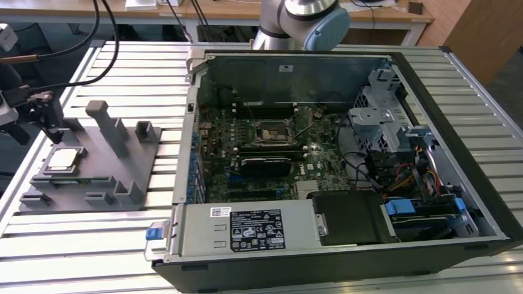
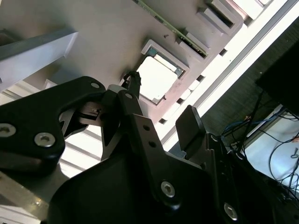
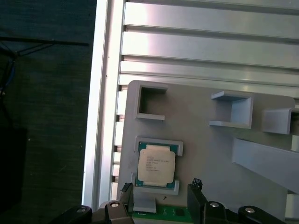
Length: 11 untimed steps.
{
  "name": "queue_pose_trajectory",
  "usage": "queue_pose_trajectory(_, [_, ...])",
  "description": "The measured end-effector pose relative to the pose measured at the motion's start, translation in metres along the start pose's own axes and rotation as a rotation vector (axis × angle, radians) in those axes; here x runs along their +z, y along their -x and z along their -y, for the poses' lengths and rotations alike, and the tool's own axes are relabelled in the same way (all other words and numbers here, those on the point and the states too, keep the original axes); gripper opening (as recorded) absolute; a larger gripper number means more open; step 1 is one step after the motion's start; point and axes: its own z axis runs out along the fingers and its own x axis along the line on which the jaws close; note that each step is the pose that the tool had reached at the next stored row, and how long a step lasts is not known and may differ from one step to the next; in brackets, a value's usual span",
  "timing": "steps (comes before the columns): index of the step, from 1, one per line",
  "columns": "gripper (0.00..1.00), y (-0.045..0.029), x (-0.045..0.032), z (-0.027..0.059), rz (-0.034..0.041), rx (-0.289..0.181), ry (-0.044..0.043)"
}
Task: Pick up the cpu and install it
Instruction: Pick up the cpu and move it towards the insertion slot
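The small flat square cpu with silvery-grey metal top (image 3: pixel 156 164) lies flat in a recess of the grey plastic fixture tray (image 3: pixel 201 140), on the slatted aluminium table (image 1: pixel 98 245). The black two-finger gripper (image 3: pixel 161 186) hangs close beside the cpu, fingers spread apart, gripping nothing

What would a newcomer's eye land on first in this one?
The big open computer case takes up the exterior view's right, with the dark motherboard socket near the middle of its board. On the exterior view's left, the silvery cpu lies in a recess of the grey fixture tray. In the first wrist view the gripper hangs open close over the cpu, its fingers spread wider than the chip.
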Motion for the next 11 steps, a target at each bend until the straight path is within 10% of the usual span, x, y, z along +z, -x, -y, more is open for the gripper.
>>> queue_pose_trajectory(11, [0.58, 0.0001, 0.0052, 0.0, -0.0001, 0.0, -0.0005])
